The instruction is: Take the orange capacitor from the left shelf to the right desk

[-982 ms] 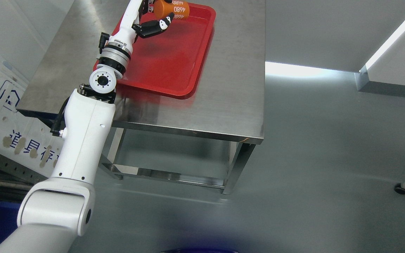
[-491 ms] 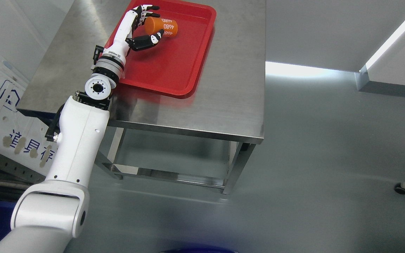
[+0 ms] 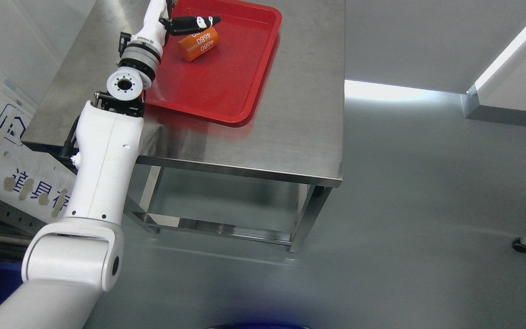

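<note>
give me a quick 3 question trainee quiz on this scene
1. True or false: the orange capacitor lies on its side in the red tray.
2. Which number is printed on the capacitor? A) 4680 B) 1250 C) 9031
3. Fill in: the tray sits on a steel ____.

The left hand shows at the top edge, partly cut off, with a thumb just above the capacitor.

Key: 1 true; 2 A; 3 table.

The robot's left arm (image 3: 103, 169) has smooth white shells, a round silver joint with small black screw holes, a black cable beside it, and one black finger (image 3: 190, 21) with white tip.
</note>
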You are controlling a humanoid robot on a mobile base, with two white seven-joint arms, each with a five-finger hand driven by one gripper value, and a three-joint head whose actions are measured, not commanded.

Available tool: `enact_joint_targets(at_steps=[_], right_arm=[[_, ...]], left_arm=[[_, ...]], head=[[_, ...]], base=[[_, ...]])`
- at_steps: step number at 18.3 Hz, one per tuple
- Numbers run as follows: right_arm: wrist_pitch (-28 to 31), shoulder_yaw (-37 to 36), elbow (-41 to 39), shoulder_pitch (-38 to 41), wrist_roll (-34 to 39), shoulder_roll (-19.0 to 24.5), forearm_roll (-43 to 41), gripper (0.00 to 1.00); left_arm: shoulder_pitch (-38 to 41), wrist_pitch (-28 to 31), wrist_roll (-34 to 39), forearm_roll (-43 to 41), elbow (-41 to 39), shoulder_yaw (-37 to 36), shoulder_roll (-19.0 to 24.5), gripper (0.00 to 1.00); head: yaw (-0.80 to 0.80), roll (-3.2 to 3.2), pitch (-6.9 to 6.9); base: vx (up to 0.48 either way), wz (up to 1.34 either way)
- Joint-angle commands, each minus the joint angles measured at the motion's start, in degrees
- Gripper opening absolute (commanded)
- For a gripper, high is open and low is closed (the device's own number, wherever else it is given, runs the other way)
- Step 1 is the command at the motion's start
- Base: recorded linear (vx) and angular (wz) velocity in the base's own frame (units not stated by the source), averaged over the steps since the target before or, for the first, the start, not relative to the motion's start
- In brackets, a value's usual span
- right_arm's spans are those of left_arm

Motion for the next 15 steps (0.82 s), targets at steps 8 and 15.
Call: enact_joint_targets(at_steps=[8,15], right_arm=[[0.0,-0.6,-1.9,0.8,0.0,-1.0,0.0,1.00],[0.0,-0.6,-1.9,0.8,0.0,-1.0,0.0,1.00]], left_arm=[[2.5,18.5,-1.1,11.0,-24.9,21.9,-1.1,1.00],[16.0,18.2,3.1,10.1,-35.6,19.2,-1.1,1.00]], head=[[0.00,0.00,0.00],[0.00,0.00,0.00]], base=[[0.000,0.00],[0.000,0.00]])
